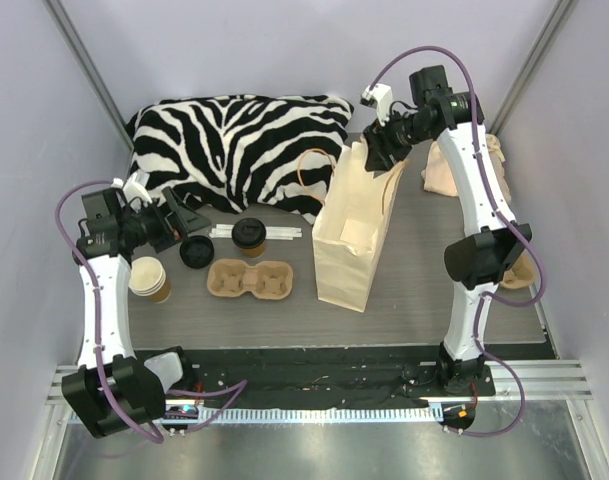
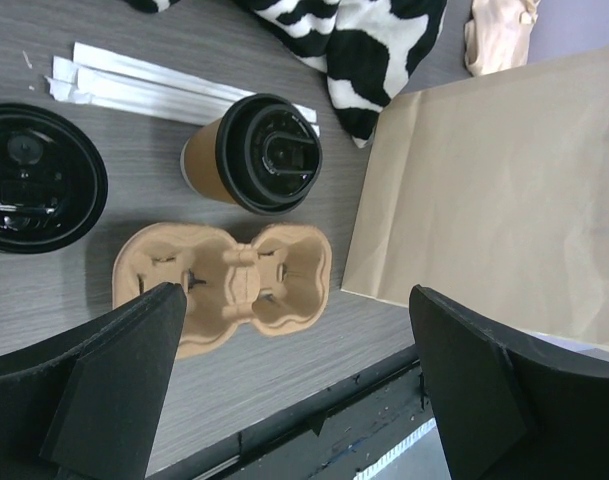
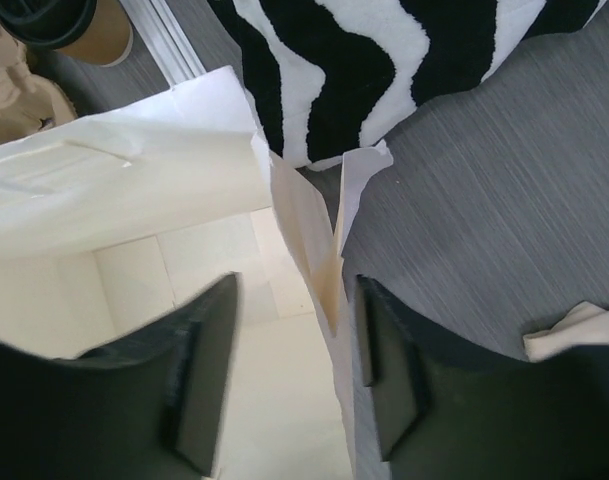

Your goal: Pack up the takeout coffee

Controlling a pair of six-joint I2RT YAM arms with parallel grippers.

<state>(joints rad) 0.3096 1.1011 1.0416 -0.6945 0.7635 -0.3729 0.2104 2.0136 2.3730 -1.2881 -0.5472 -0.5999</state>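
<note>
No readable text, labels, brands, numbers or signs anywhere in view.

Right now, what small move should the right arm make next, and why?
Probably close the right gripper on the rim of the paper bag. The jaws straddle that upright edge without pinching it, and a held-open bag should make it easier to put the takeout coffee in.

— How's the light at your end?

— Bright and even from overhead. On my top view the tall tan paper bag [image 1: 349,250] throws only a soft shadow on the grey wood-grain table [image 1: 414,285].

— Any trouble spots?

— On my right wrist view the bag's inside is washed out pale. The right gripper [image 3: 296,290] and its black fingers [image 3: 199,380] blur close up. I get a faint sheen on the flat round black plastic lid [image 2: 34,185].
</note>
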